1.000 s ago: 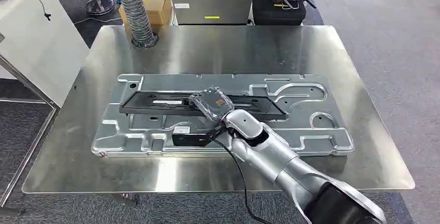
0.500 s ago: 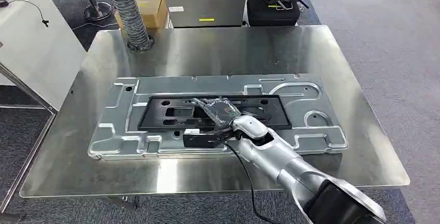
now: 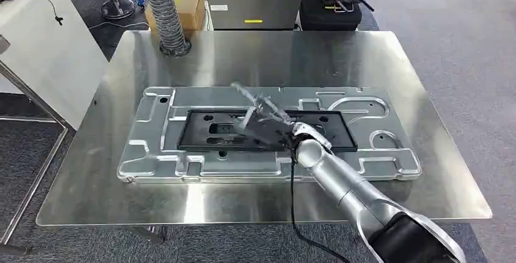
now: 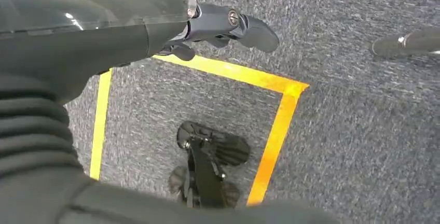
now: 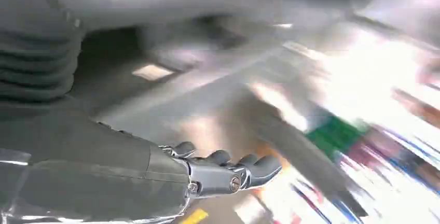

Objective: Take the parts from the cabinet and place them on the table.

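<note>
In the middle of the head view the right hand point(image 3: 263, 117) is hovering, blurred, over the black frame point(image 3: 213, 130) lying on the metal panel point(image 3: 389, 153), fingers apart and empty, so fetching another part seems next.

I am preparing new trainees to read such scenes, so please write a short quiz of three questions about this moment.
1. True or false: the black frame lies on the silver panel.
2. The robot hand over the black frame is: A) the left one; B) the right one; C) a person's.
3. Fill in: in the head view, the ribbed hose stands at the far ____ corner of the table.

Key: 1 true; 2 B; 3 left.
</note>
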You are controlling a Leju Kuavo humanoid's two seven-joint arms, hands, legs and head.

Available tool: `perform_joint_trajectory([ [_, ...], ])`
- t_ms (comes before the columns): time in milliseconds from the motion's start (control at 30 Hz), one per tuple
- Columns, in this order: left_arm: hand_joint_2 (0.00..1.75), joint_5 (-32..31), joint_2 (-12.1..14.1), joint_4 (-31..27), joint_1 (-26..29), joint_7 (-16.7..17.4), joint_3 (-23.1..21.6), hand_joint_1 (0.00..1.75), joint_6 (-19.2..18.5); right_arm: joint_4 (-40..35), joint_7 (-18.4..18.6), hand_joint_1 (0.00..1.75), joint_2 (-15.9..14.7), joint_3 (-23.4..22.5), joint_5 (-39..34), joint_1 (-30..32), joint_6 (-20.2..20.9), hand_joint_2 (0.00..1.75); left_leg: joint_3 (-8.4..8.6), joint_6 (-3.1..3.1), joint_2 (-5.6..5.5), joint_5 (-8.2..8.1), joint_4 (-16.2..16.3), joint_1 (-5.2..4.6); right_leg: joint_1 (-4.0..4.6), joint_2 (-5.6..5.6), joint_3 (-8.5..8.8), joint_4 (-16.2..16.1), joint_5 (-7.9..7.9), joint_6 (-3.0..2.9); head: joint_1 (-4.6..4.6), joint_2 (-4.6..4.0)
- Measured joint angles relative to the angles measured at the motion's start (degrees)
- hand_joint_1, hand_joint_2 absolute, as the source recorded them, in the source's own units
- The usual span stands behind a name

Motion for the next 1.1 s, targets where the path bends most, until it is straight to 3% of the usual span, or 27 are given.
perform_joint_trajectory([
  [167,0.0,0.0,0.0,0.0,0.0,-0.1,0.1,0.0,0.0,-1.3,-1.4,0.0,-0.2,-1.1,-2.5,0.2,-0.4,0.0,-0.13,-0.12,0.01,-0.07,0.1,-0.24,0.0,-0.16,-0.08,-0.2,0.17,0.11,-0.15,0.0],
  [200,0.0,0.1,0.0,0.0,0.1,-0.2,0.4,0.0,-0.1,-5.7,-5.1,0.0,-1.5,-4.5,-8.0,1.8,-2.9,0.0,-0.15,-0.39,-0.05,-0.04,0.1,0.11,0.25,-0.25,-0.11,-0.4,0.33,0.23,0.02,0.0],
  [233,0.0,0.2,0.1,0.0,1.0,-0.7,1.0,0.0,0.1,-18.3,-10.2,0.0,-4.3,-12.4,-9.9,6.8,-12.3,0.0,-0.07,-1.44,0.08,-0.83,0.5,0.24,-0.28,-0.48,0.81,-1.9,0.97,-0.29,0.06,0.0],
  [267,0.0,0.3,0.1,0.0,1.1,-1.0,1.2,0.0,0.1,-23.2,-12.1,0.0,-4.8,-14.9,-7.7,8.9,-16.9,1.75,-1.49,-1.67,0.14,-3.67,4.2,0.26,-0.47,-0.25,1.06,-2.3,1.01,-0.66,-0.09,0.0],
  [333,0.0,0.6,0.1,0.0,1.0,-1.6,1.6,0.0,0.1,-31.5,-14.1,0.0,-5.4,-18.9,0.1,15.8,-27.4,1.75,-5.74,-2.07,0.18,-8.41,13.7,0.5,-0.37,-0.48,1.31,-2.2,0.74,-0.74,-0.18,0.0],
  [367,0.0,0.6,0.1,0.0,1.0,-1.9,1.9,0.0,0.0,-39.3,-14.8,0.0,-5.3,-22.3,7.4,20.0,-36.8,1.75,-7.32,-2.24,0.2,-9.51,17.0,0.53,-0.32,-0.88,1.37,-2.2,0.53,-0.72,-0.15,0.0],
  [400,0.0,0.6,0.0,0.0,1.1,-2.1,2.1,0.0,-0.1,-43.7,-14.9,0.0,-5.0,-24.9,11.2,23.6,-40.5,1.75,-7.79,-2.34,0.24,-9.35,18.0,0.57,-0.31,-1.04,1.43,-2.1,0.37,-0.63,-0.16,0.0],
  [433,0.0,0.6,-0.2,0.0,1.3,-2.3,2.3,0.0,-0.2,-50.3,-15.0,0.0,-3.8,-29.6,15.9,28.0,-42.4,1.75,-6.63,-2.41,0.32,-7.4,15.8,0.66,-0.35,-1.1,1.53,-1.9,0.1,-0.59,-0.13,0.0],
  [500,0.0,0.6,-0.2,0.0,1.9,-2.3,2.7,0.0,-0.2,-58.4,-15.0,0.0,-1.6,-36.7,19.0,33.2,-42.3,1.75,-1.46,-2.24,0.3,-2.13,6.0,0.78,-0.44,-0.73,1.83,-1.4,-0.44,-0.31,-0.16,0.0],
  [533,0.0,0.6,-0.2,0.0,1.9,-2.3,2.9,0.0,-0.1,-61.6,-15.0,0.0,-0.7,-39.6,19.2,35.3,-42.2,1.75,0.78,-1.93,0.25,-0.84,1.2,0.8,-0.44,-0.61,1.88,-1.1,-0.73,-0.04,-0.18,0.0],
  [567,0.0,0.6,-0.2,0.0,1.7,-2.3,3.0,0.0,-0.1,-64.0,-14.9,0.0,0.0,-42.0,19.4,37.0,-42.2,1.75,1.43,-1.67,0.19,-1.88,-0.1,0.47,0.03,-0.5,1.72,-0.7,-0.98,0.33,-0.13,0.0],
  [700,0.0,0.5,-0.3,0.0,1.2,-2.3,3.6,0.0,-0.4,-71.2,-14.9,0.0,1.5,-48.1,18.7,41.1,-42.2,1.75,1.6,-0.12,0.17,-1.52,-0.4,0.47,-0.22,-0.32,1.78,-0.9,-0.81,1.49,-0.13,0.0],
  [733,0.0,0.4,-0.3,0.0,1.0,-2.3,3.7,0.0,-0.5,-71.9,-14.9,0.0,1.8,-49.6,17.9,41.9,-42.2,1.75,1.86,0.25,0.3,-1.23,-0.7,0.67,-0.51,-0.17,1.67,-0.1,-1.6,1.85,0.0,0.0],
  [767,0.0,0.4,-0.3,0.0,1.0,-2.3,3.8,0.0,-0.4,-71.9,-14.8,0.0,2.3,-51.5,17.0,42.5,-42.2,1.75,1.8,0.57,0.46,-0.89,-0.7,0.67,-0.47,-0.1,0.5,2.6,-3.77,2.12,0.26,0.0],
  [833,0.0,0.3,-0.5,0.0,1.0,-2.1,4.0,0.0,0.0,-71.3,-14.8,0.0,3.1,-55.2,15.6,44.7,-42.2,1.75,1.45,0.82,0.45,-0.68,-0.6,0.55,-0.74,-0.1,-3.45,11.7,-8.93,2.6,0.33,0.0],
  [867,0.0,0.2,-0.6,0.0,1.0,-1.9,4.1,0.0,0.0,-70.5,-14.7,0.0,3.4,-57.4,14.7,45.7,-42.2,1.75,1.2,0.87,0.42,-0.61,-0.5,0.47,-0.82,-0.09,-5.22,15.8,-10.54,2.73,0.35,0.0],
  [900,0.0,-0.1,-0.6,0.0,1.1,-1.8,4.2,0.0,0.0,-69.7,-14.7,0.0,3.5,-59.2,13.7,46.7,-42.2,1.75,1.0,0.86,0.4,-0.54,-0.4,0.41,-0.9,-0.1,-5.8,17.4,-10.61,2.74,0.35,0.0],
  [933,0.0,-0.6,-0.7,0.0,1.2,-1.7,4.4,0.0,0.0,-68.6,-14.7,0.0,3.6,-61.2,12.5,47.9,-42.2,1.75,0.86,0.82,0.39,-0.5,-0.4,0.36,-0.95,-0.1,-4.8,15.8,-9.3,2.71,0.33,0.0],
  [967,0.0,-0.7,-0.8,0.0,1.2,-1.7,4.6,0.0,0.0,-67.5,-14.7,0.0,3.6,-62.9,11.9,49.1,-42.2,1.75,0.8,0.8,0.34,-0.48,-0.3,0.36,-0.95,-0.1,-2.59,11.9,-7.21,2.58,0.35,0.0],
  [1033,0.0,-1.1,-0.9,0.0,1.2,-1.8,4.9,0.0,-0.2,-64.9,-14.7,0.0,4.2,-66.6,12.1,51.9,-42.2,1.75,0.74,0.64,0.13,-0.38,-0.1,0.31,-0.91,-0.1,3.49,1.3,-3.1,1.93,0.37,0.0],
  [1067,0.0,-1.2,-1.1,0.0,1.2,-1.8,5.0,0.0,-0.2,-63.9,-14.7,0.0,4.7,-68.4,12.5,53.2,-42.2,1.75,0.67,0.35,0.07,-0.31,0.0,0.06,-0.59,-0.07,4.54,-1.1,-3.39,1.69,0.35,0.0],
  [1100,0.0,-1.3,-1.2,0.0,1.2,-1.8,5.1,0.0,-0.3,-62.9,-14.7,0.0,5.5,-70.2,12.8,54.4,-42.2,1.75,0.58,0.02,-0.02,-0.18,0.0,-0.03,-0.45,-0.03,4.27,-1.2,-2.66,1.52,0.35,0.0],
])
